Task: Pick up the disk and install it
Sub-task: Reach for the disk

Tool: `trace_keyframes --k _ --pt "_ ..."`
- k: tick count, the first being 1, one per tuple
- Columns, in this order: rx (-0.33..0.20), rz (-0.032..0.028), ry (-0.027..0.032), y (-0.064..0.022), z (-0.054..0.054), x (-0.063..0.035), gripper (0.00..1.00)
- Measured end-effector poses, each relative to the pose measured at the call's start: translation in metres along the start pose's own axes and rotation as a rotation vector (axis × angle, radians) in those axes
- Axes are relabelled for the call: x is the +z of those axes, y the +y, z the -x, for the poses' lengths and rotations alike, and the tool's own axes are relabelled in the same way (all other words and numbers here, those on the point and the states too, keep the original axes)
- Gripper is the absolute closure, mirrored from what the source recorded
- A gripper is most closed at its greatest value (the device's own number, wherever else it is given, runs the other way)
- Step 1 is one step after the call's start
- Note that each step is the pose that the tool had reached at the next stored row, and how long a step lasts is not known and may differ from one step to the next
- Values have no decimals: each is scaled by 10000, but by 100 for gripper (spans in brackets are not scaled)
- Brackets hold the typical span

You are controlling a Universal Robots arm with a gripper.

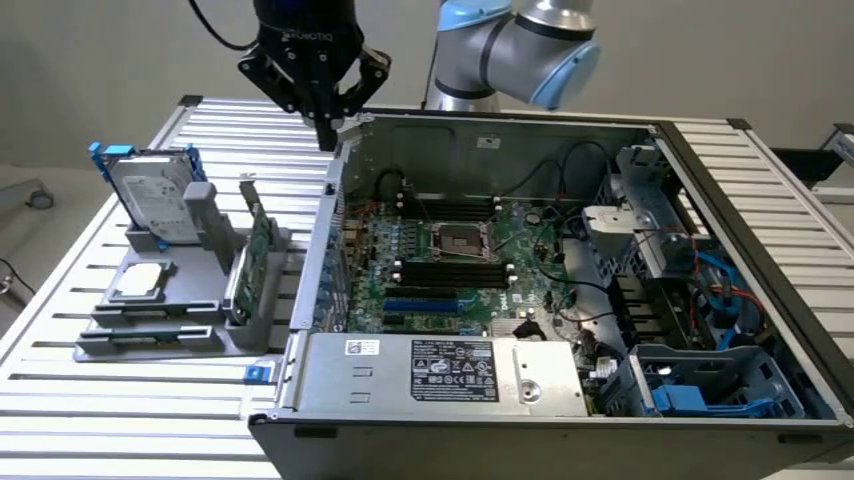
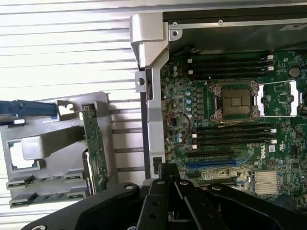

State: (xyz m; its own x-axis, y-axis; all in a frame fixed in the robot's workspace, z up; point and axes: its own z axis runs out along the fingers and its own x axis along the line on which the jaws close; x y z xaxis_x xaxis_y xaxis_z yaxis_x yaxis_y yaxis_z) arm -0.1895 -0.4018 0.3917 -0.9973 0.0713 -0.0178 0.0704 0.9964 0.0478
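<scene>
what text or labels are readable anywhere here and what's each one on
"ROBOTIQ", upside down, on the end effector body
"DELL", sideways and faint, on the motherboard
White label on the power supply: too small to read
Printed label on the disk: too small to read

Could not read the label print on the disk (image 1: pixel 144 195); found its lower end hidden behind the grey holder (image 1: pixel 200 225), and most of it cut off by the wrist view's edge. Found the wrist above the gripper (image 1: pixel 326 132) cut off by the exterior view's upper edge. Could not read the power supply (image 1: pixel 441 372) sticker.
</scene>
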Motion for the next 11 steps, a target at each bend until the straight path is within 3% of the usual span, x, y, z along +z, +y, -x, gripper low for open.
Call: trace_keyframes --k 11 --pt "-1 -6 23 -38 -480 22 89"
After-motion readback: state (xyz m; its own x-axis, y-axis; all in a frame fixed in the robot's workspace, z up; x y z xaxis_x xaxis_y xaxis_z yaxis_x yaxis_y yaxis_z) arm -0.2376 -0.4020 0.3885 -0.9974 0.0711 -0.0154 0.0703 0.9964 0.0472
